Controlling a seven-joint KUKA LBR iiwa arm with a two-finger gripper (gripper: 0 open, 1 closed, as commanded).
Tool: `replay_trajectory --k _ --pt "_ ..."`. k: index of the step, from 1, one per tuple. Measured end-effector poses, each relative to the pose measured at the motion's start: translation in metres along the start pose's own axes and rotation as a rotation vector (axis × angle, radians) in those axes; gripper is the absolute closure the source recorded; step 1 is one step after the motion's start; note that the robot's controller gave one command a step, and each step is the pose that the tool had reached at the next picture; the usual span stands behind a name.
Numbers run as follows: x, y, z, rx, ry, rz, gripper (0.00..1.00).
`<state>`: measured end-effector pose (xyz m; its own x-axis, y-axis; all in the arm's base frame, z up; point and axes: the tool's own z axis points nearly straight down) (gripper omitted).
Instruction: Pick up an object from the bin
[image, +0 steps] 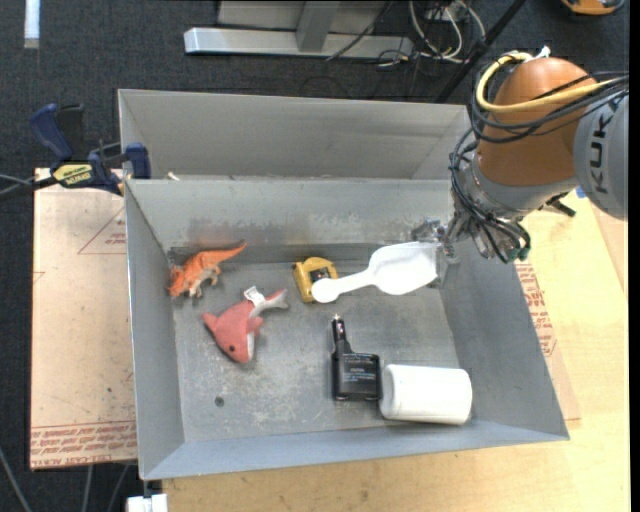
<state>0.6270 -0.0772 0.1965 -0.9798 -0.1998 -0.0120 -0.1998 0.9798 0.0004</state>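
My gripper (440, 246) is at the right side of the bin, close under the orange-covered wrist. It meets the right edge of the bowl of a white plastic scoop (398, 270), whose handle points left and down. The handle's tip lies against a small yellow tape measure (314, 272). Whether the scoop is gripped cannot be made out. A black rectangular device (353, 372) with a thin stalk lies lower in the bin, beside a white cylinder (427, 394) on its side.
A pink plush fish (236, 330) with a white tag lies left of centre. An orange toy dinosaur (199, 270) stands at the back left. The arm and its cables hang over the bin's right wall.
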Motion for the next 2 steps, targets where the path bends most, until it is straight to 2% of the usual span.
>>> replay_trajectory --k 1,2 --pt "0.000 0.000 0.000 0.000 0.001 0.000 1.00" --pt "0.000 -0.011 -0.044 -0.003 0.005 0.015 1.00"
